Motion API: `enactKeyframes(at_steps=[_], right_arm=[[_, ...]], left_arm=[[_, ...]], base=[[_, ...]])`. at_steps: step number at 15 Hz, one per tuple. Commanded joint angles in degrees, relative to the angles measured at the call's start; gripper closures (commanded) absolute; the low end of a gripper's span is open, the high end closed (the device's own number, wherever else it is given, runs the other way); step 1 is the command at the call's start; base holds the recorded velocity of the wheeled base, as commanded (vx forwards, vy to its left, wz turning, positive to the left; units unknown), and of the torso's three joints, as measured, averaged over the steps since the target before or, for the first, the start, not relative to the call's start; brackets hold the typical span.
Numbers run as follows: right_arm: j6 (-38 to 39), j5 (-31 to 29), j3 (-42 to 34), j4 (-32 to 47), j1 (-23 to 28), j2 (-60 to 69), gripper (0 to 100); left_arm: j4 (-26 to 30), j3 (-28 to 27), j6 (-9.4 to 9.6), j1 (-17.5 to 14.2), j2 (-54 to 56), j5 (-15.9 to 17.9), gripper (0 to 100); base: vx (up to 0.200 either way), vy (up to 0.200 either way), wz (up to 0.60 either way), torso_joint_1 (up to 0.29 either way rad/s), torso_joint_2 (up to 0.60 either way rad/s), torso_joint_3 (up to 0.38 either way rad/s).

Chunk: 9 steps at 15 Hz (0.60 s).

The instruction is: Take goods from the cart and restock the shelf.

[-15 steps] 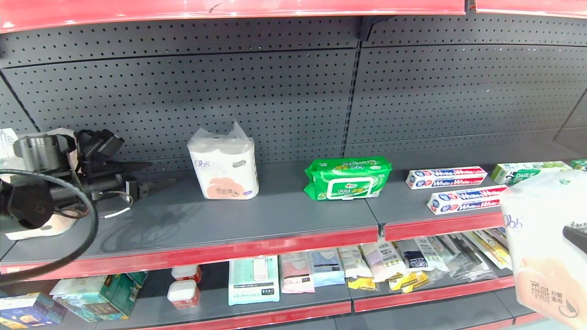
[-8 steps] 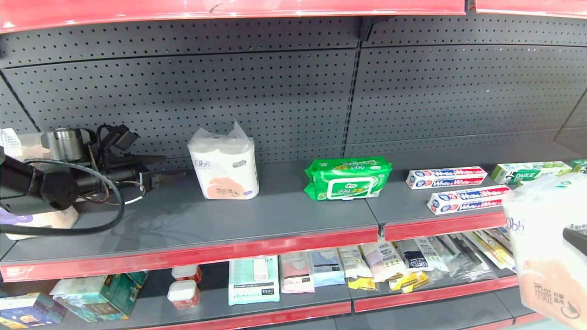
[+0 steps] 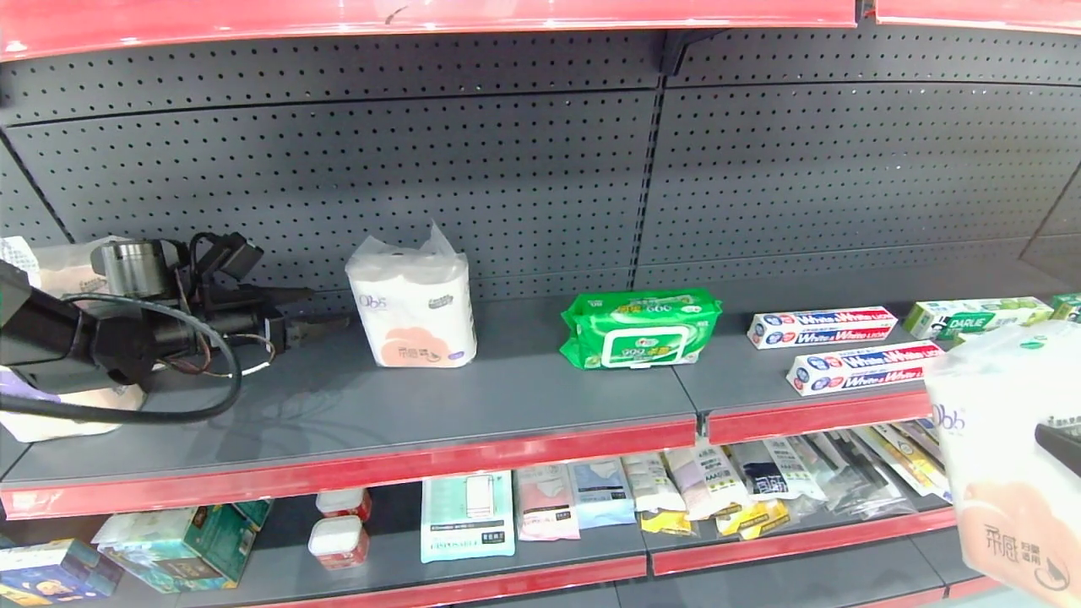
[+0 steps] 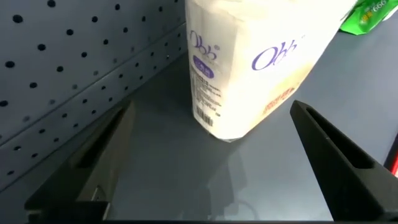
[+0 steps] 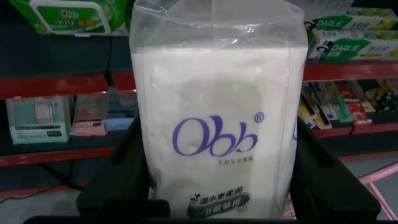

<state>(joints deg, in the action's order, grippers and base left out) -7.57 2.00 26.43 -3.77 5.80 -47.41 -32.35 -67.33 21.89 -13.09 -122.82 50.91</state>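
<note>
Left tool [image 3: 329,308] gaped just left of the shelved toilet-roll pack [image 3: 412,304]. Right tool [image 5: 214,186] gripped a second pack [image 5: 214,87], well rightward.

On the grey shelf [image 3: 507,397], a toilet paper pack [image 3: 412,304] stands upright against the pegboard back. The left gripper [image 3: 331,306] lies level just beside it, jaws spread, tips pointing at the pack but apart from it. Further right lie a green wet wipes pack [image 3: 640,328], two red-and-white toothpaste boxes [image 3: 821,326] (one in front of the other) and a green toothpaste box [image 3: 971,314]. At the lower right edge, a second toilet paper pack [image 3: 996,473] hangs in front of the shelf. A dark piece against it is probably the right gripper [image 3: 1061,441]. Flat packets [image 3: 540,502] and two small jars [image 3: 339,540] fill the lower shelf [image 3: 549,574].
</note>
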Motion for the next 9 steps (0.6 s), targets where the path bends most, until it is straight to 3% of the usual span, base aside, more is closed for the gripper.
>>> enactKeyframes(at_steps=[1, 9], right_arm=[[0.01, -0.07, -0.06, 0.08, 0.00, 0.21, 100], [-1.57, -0.86, -0.94, 0.08, 0.00, -0.32, 100]], left_arm=[[-0.08, -1.84, -0.01, 0.00, -0.84, 0.16, 0], [4.84, -7.82, -0.01, 2.11, -4.18, 2.88, 0]], base=[[0.000, 0.000, 0.00, 0.000, 0.00, 0.000], [0.000, 0.000, 0.00, 0.000, 0.00, 0.000]])
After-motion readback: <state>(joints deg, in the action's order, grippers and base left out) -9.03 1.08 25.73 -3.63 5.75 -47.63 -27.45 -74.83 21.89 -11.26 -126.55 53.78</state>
